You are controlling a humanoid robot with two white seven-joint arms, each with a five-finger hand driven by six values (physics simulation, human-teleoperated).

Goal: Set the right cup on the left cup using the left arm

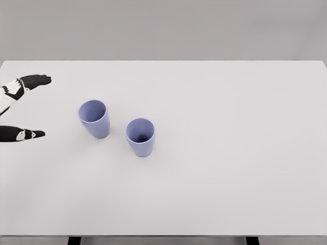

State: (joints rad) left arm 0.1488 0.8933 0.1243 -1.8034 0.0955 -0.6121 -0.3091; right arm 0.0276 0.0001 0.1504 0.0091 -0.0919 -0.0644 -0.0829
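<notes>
Lavender right cup (140, 137), upright on the white table (230, 153) just beside the left cup (94, 118), looks light, rigid and smooth, best gripped around its tapered wall by the spread, empty left hand (23, 107).

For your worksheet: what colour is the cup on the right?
Pale lavender-blue, like the other cup; the right cup shows in the head view.

Wide white table (230, 194) filling most of the view, plain grey wall (163, 28) running behind its far edge, dark table legs (74, 240) showing at bottom edge, even soft light falling throughout
</notes>
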